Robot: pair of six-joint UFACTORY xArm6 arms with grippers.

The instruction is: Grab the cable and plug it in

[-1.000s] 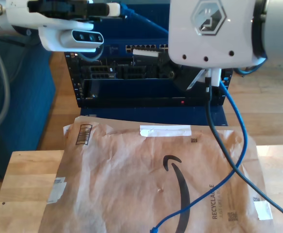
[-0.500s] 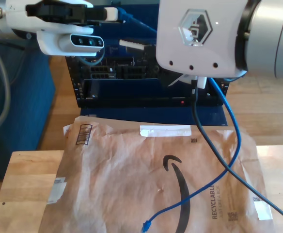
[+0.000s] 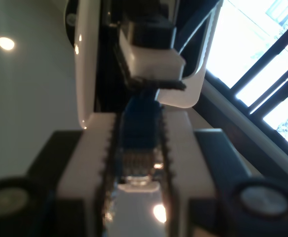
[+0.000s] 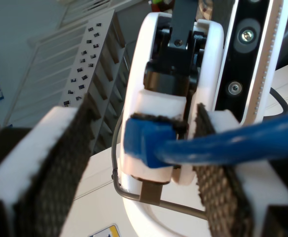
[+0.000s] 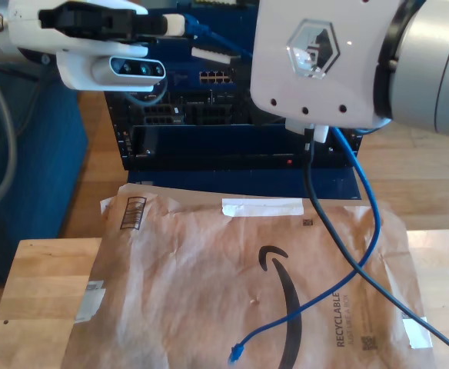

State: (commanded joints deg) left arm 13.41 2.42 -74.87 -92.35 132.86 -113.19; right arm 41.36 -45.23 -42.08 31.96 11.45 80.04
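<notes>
A crumpled brown paper mailer (image 5: 240, 284) with a black smile logo lies on the wooden surface (image 5: 36, 292). Beyond the mailer stands a dark blue equipment rack (image 5: 209, 115) with rows of ports. A strip of white tape (image 5: 261, 206) crosses the mailer's far edge.

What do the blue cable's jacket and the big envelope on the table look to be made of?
The cable looks like smooth, slightly glossy plastic or rubber: it curves freely and catches faint highlights. The envelope looks like matte brown kraft paper: it is creased and wrinkled, with printed black marks and pale tape strips.
</notes>
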